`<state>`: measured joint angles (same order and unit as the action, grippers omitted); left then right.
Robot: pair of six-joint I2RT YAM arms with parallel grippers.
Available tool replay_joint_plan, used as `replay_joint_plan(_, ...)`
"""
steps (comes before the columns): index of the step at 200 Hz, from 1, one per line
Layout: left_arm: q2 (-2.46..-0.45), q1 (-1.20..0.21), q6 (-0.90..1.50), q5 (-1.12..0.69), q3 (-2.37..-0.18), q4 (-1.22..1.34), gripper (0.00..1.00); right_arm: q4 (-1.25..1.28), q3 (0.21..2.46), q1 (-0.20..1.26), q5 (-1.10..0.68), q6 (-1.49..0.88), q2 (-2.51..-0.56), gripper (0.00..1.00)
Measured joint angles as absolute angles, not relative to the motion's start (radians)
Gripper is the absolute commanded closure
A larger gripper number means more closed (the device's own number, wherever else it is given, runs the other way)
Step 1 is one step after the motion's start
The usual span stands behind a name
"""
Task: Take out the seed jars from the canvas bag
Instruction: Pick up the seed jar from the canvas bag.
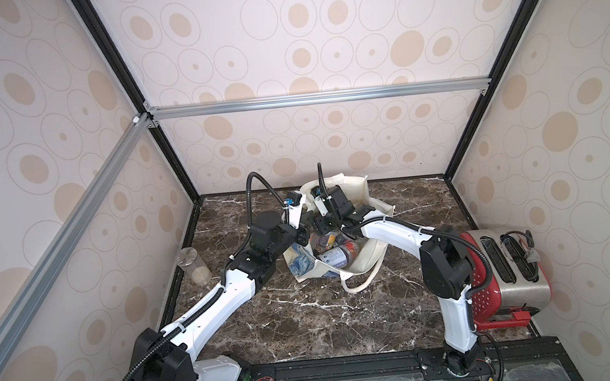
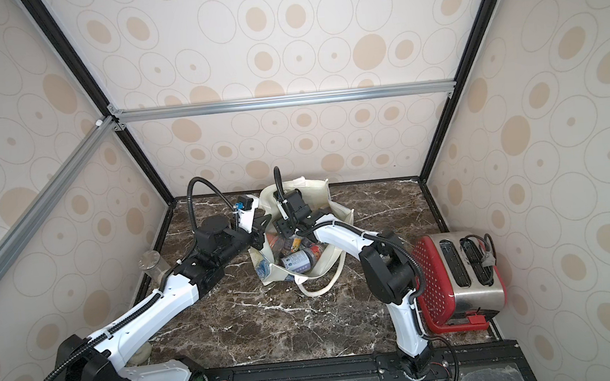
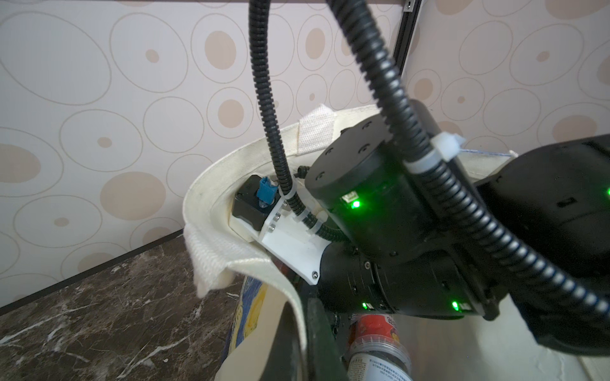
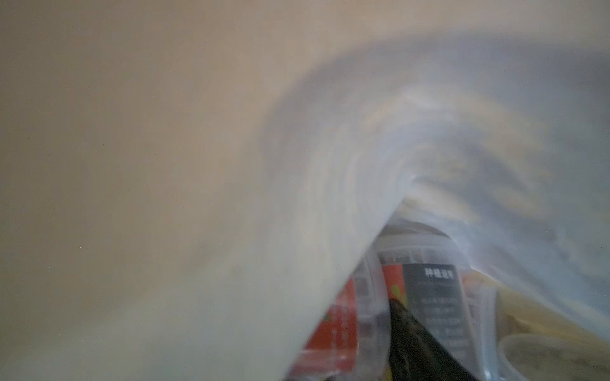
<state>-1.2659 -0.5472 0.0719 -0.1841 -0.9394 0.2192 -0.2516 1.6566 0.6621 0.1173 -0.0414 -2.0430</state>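
Small round clear plastic seed jars (image 1: 334,258) lie heaped inside the cream canvas bag (image 1: 371,259) with a swirly blue-and-yellow print on its outside. The bag slumps open on the dark brown marble tabletop (image 1: 306,312), toward the back. In both top views only a few jars show through the mouth, among them one on its side with a pale purple label (image 2: 296,262) and one just beside it with a red label (image 2: 315,252). A round, pale container like a jar shows outside the bag, beside the left arm, so I judge the task to be already under way, with every jar visible in the bag left to lift out (how many lie deeper, the cloth hides).

The left gripper (image 3: 293,316) sits at the bag's left rim, pressed together, and in the left wrist view it appears to pinch a strip of the canvas and hold the mouth open. The right gripper (image 1: 325,229) reaches down into the bag. The right wrist view shows only one dark finger (image 4: 416,343) among the jars, so I cannot tell whether it is spread or closed on anything.

As for writing, a jar close to that finger carries a dark panel (image 4: 432,297) headed by white Chinese characters, too blurred to read. The fine print on a white label (image 3: 379,363) in the left wrist view is also illegible.

Further out, a tall clear cylinder with a metal lid and beige grains (image 1: 193,267) stands at the table's left edge. A red and steel toaster (image 1: 506,268) sits at the right edge, with no brand readable.
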Motion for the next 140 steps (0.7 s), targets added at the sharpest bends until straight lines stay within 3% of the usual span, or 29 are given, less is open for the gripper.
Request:
replay_joint_plan(55,-1.266,-0.548,0.057,-0.180,-0.939,0.218,1.00,-0.260,1.655,0.662,0.116,-0.062,-2.033,0.44)
replay_joint_plan(140,-1.301,-0.553,0.034,-0.176,-0.989,0.189,1.00,-0.306,1.580,0.651,0.054,-0.075,-1.857,0.45)
